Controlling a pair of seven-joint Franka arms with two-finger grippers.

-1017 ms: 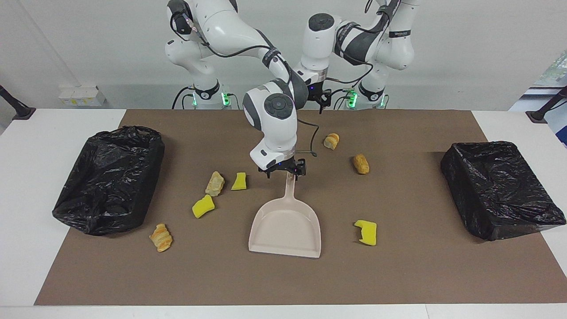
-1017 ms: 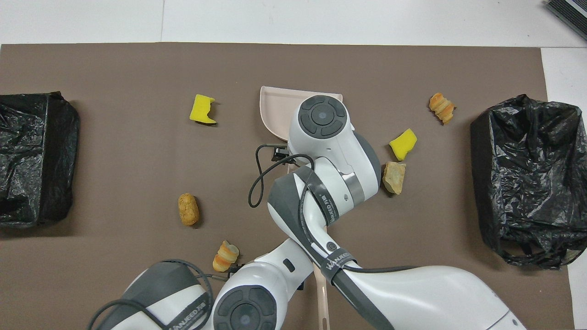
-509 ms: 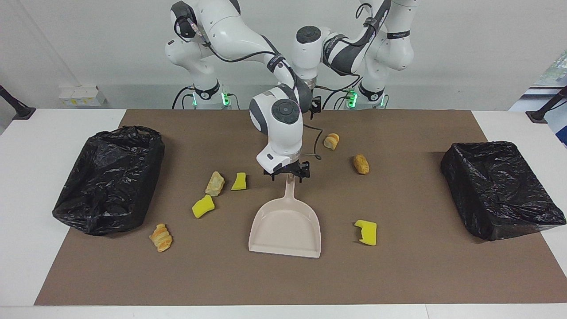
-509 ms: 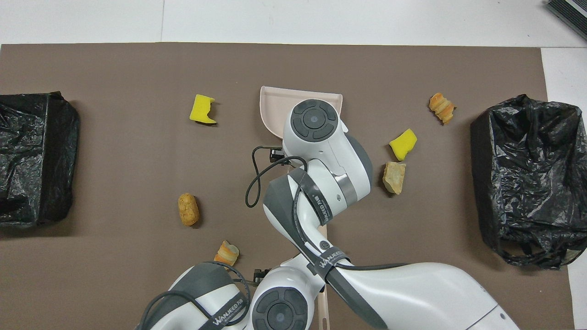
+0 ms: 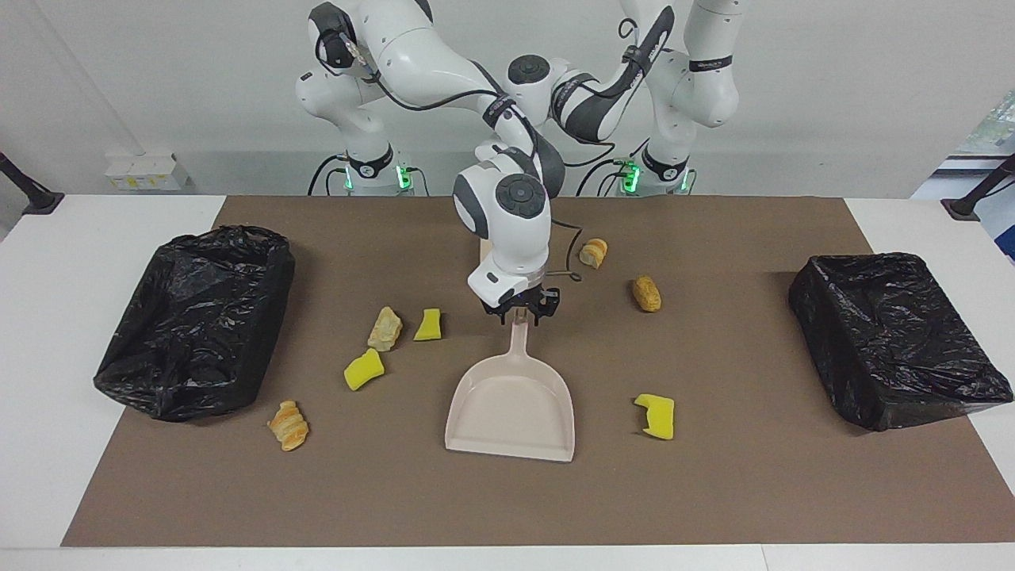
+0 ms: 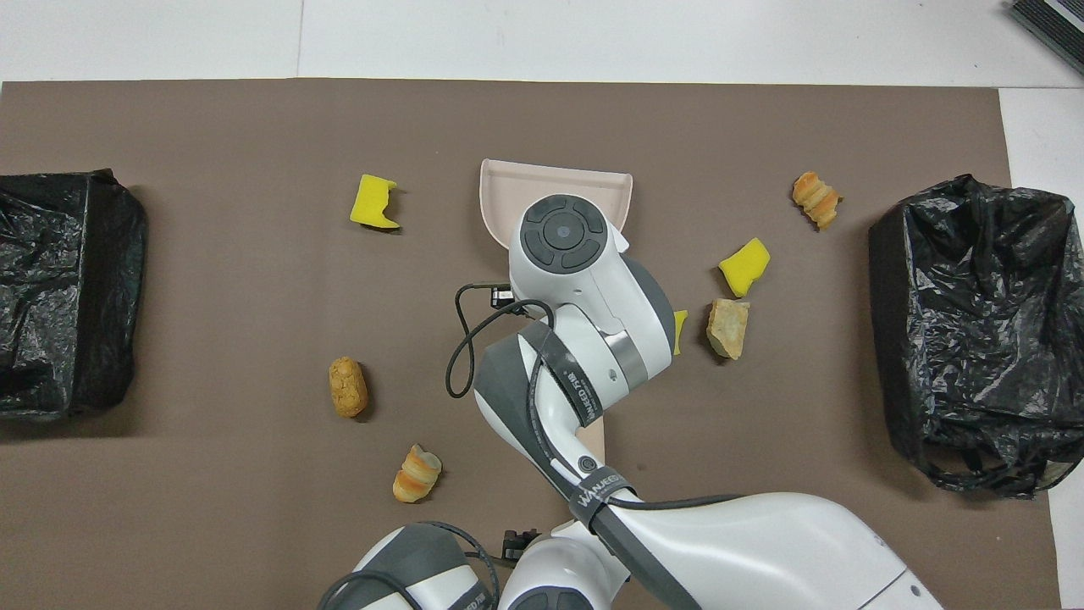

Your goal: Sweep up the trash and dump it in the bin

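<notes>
The beige dustpan [image 5: 511, 412] lies flat mid-mat, its handle [image 5: 519, 342] pointing toward the robots. My right gripper [image 5: 520, 314] is down on the end of that handle, closing around it. Several bits of trash lie around it. They are yellow sponge chunks [image 5: 656, 415] [image 5: 364, 369] [image 5: 428, 325] and bread pieces [image 5: 384, 328] [image 5: 289, 425] [image 5: 646, 293] [image 5: 593, 252]. My left gripper [image 6: 542, 572] is moving at the robots' edge of the mat, mostly hidden by the right arm. Black-bagged bins [image 5: 194, 317] [image 5: 896, 337] stand at both ends.
A beige brush [image 6: 593, 439] lies nearer to the robots than the dustpan, mostly covered by the right arm. The brown mat [image 5: 714, 492] covers the white table. The right arm's cable loop [image 6: 461, 356] hangs beside the dustpan handle.
My right gripper is closing on the dustpan handle after settling onto it. The left arm has drawn back toward the robots and down. Dustpan and trash have not moved.
</notes>
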